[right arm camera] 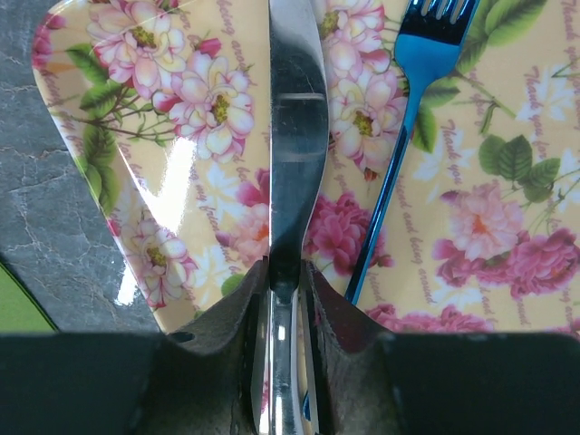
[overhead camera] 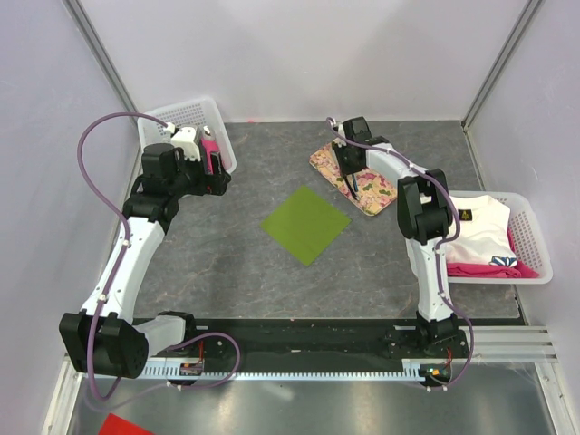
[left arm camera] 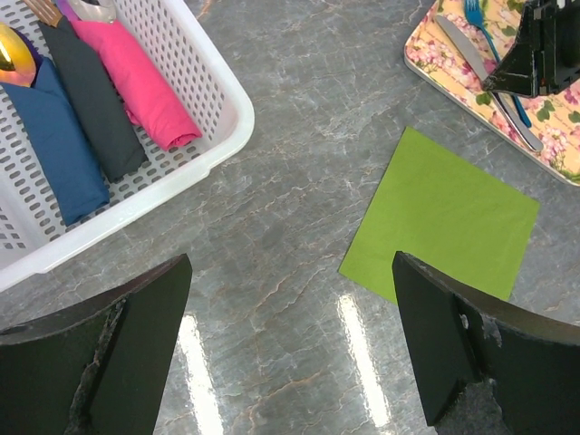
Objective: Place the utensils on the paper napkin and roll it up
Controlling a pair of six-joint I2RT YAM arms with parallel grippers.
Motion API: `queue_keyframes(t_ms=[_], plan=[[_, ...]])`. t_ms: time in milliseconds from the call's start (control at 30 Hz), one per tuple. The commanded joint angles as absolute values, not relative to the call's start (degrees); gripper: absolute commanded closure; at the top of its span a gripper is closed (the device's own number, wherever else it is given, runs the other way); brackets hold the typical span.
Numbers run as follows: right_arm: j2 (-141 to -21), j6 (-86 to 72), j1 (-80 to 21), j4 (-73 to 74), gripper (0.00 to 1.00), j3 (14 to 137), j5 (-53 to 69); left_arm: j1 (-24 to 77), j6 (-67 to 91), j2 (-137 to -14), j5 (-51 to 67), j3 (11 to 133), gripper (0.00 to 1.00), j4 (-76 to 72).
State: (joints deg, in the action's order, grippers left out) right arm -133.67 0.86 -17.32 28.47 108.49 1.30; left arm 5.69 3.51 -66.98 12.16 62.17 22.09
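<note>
Our right gripper (right arm camera: 283, 299) pinches the silvery knife (right arm camera: 294, 118), which we judge stiff, light and slick, at its narrow neck on the floral tray (right arm camera: 100, 118), while our left gripper (left arm camera: 290, 308) hangs spread

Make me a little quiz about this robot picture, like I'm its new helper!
1. True or false: the fork lies on the napkin.
2. What is between the right pincer's fingers? A) knife B) fork C) napkin
3. Fill in: the left pincer is ____ (open or shut).

Key:
1. False. The fork lies on the tray.
2. A
3. open
</note>
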Motion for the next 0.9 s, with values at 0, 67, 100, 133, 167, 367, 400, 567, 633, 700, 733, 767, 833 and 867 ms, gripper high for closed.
queue_keyframes(t_ms=[0, 67, 100, 133, 167, 367, 400, 567, 633, 700, 733, 767, 833, 867], plan=[[-132.89, 0.61, -20.12, 31.2, 0.7, 105.65, -3.24, 5.62, 2.11, -67.15, 10.64, 62.4, 0.0, 18.72], [-132.8, 0.7, -20.65, 31.55, 0.68, 105.12, -4.3, 5.62, 2.11, -67.24, 10.55, 62.4, 0.0, 18.81], [-132.63, 0.7, -21.09, 31.73, 0.67, 104.77, -4.57, 5.62, 2.11, -67.15, 10.37, 62.49, 0.0, 18.72], [-132.71, 0.79, -21.27, 32.16, 0.66, 104.68, -5.09, 5.62, 2.11, -67.06, 10.46, 62.49, 0.0, 18.72], [-132.71, 0.62, -21.36, 32.43, 0.66, 104.85, -5.36, 5.62, 2.11, -67.15, 10.37, 62.58, 0.0, 18.72], [-133.51, 0.35, -21.36, 35.15, 0.67, 106.17, -6.15, 5.62, 2.02, -67.59, 10.37, 63.19, 0.0, 18.72], [-133.59, 0.44, -21.36, 35.33, 0.7, 105.91, -5.98, 5.62, 2.02, -67.59, 10.28, 63.19, 0.0, 18.72], [-134.21, 0.09, -21.27, 35.77, 1.0, 106.96, -5.97, 5.62, 2.11, -68.47, 10.11, 63.63, 0.0, 18.63], [-133.25, 0.0, -21.44, 35.6, 1.0, 107.23, -6.15, 5.62, 2.11, -68.47, 10.11, 63.9, 0.0, 18.55], [-132.37, -1.48, -21.44, 35.33, 1.0, 108.19, -8.25, 5.62, 1.93, -68.64, 9.23, 64.25, 0.0, 18.54], [-131.32, -2.36, -21.36, 35.33, 1.0, 108.8, -9.04, 5.62, 1.59, -68.82, 8.88, 64.68, 0.0, 18.63], [-130.7, -2.72, -21.36, 35.16, 1.0, 109.59, -9.57, 5.62, 1.58, -68.91, 7.83, 64.95, 0.0, 18.55], [-128.85, -4.38, -21.27, 34.54, 1.0, 110.3, -10.11, 5.62, 1.67, -69.17, 7.3, 65.47, 0.0, 18.63], [-128.06, -5.0, -21.18, 34.28, 1.0, 110.48, -10.11, 5.62, 1.76, -69.17, 7.29, 65.57, 0.0, 18.63]])
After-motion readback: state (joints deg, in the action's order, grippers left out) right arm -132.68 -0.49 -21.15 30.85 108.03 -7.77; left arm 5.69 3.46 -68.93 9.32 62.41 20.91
